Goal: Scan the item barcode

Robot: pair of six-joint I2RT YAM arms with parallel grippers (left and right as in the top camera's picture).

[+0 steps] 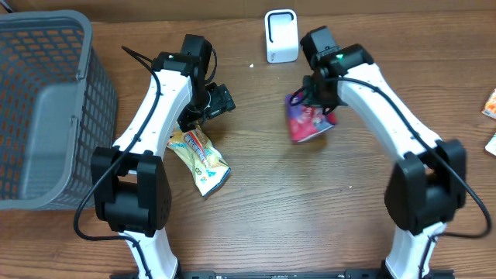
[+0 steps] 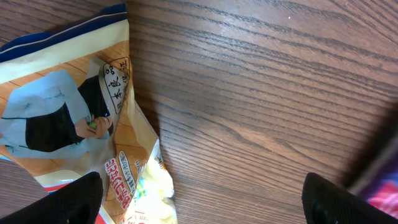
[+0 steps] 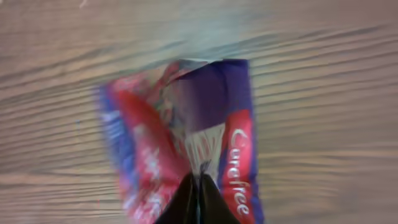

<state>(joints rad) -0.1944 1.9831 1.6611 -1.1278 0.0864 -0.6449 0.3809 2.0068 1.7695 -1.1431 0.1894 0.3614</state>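
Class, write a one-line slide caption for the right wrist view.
Right gripper shut on the middle of a red and purple packet, wooden table behind.

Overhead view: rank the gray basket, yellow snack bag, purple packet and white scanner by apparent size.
1. gray basket
2. yellow snack bag
3. purple packet and white scanner: these look about alike and the packet is partly covered, so they are left unranked.

Table [image 1: 310, 209]: brown wood grain, smooth with a low sheen.
Basket [image 1: 99, 93]: grey plastic mesh, matt.
Scanner [image 1: 280, 35]: white plastic, smooth, slightly glossy.
Bag [image 1: 203, 159]: yellow printed film, glossy and crinkled.
Pack [image 1: 308, 124]: purple-and-red film, shiny and creased.
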